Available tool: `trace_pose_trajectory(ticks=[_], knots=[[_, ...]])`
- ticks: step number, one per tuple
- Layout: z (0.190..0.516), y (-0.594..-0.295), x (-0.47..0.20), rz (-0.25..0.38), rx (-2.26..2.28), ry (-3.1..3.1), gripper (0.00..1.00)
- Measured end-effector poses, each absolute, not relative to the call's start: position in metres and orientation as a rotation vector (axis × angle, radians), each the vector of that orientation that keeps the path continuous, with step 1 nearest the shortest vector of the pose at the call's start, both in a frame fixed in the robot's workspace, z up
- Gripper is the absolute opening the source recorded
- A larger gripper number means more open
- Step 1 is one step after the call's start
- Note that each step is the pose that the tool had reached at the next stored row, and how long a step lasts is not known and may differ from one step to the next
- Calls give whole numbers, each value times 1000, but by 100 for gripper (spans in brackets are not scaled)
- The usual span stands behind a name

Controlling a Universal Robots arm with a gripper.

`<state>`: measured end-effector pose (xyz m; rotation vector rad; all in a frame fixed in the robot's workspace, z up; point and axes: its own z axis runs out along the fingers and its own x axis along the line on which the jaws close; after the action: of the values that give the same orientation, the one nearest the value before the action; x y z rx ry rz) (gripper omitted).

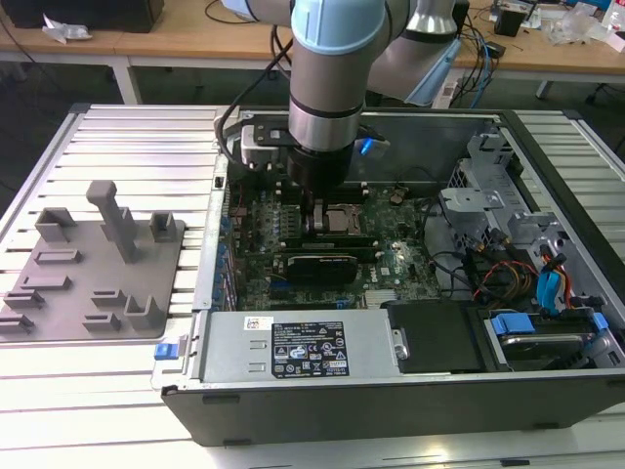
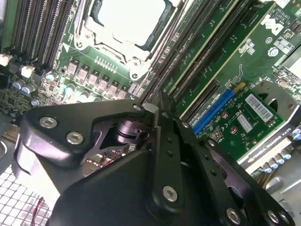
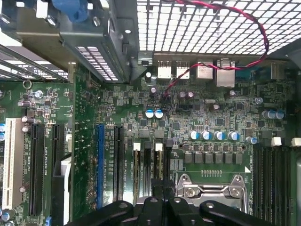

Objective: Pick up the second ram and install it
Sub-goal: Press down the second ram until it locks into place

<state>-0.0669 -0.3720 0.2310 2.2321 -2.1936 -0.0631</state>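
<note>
**Fingers shut and empty at the memory slots beside the processor socket**

At the exterior view's left, a grey fixture plate [image 1: 59, 293] with upright pegs and shallow pockets is lying on the ribbed metal counter [image 1: 117, 137]. Just beside it toward the exterior view's right, an open computer case [image 1: 391, 410] is lying on its side, showing its green motherboard [image 1: 400, 259].

The arm [image 1: 337, 68] is reaching straight down into the case near its middle. The gripper [image 1: 317, 210] is hanging low over the board, right next to the silver-framed processor socket [image 1: 344, 221]. Just in front of the socket, the black ribbed card [image 1: 314, 266] is sitting in its slot, apart from the gripper. A metal box with a label [image 1: 293, 347] is lying along the case's near wall.

In the second wrist view the black fingers [image 2: 169, 141] are coming together to a narrow point. Nothing is showing between their tips — they are shut and empty. They are pointing at the long memory slots [image 2: 197, 42] that are running alongside the socket [image 2: 127, 23].

In the first wrist view the same tips [image 3: 160, 200] are meeting over the row of slots [image 3: 146, 165] — between a blue expansion slot [image 3: 99, 165] and the socket [image 3: 211, 188].

At the exterior view's right, a drive bay with red and orange cables [image 1: 527, 274] is filling that end of the case.
</note>
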Motion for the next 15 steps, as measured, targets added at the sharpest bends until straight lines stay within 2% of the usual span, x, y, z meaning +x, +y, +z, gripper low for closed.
trace_pose_trajectory(ticks=[6,15], knots=[[256,-372,-67,-62,2230,-2192,8],[256,-372,-28,-62,2230,-2192,8]])
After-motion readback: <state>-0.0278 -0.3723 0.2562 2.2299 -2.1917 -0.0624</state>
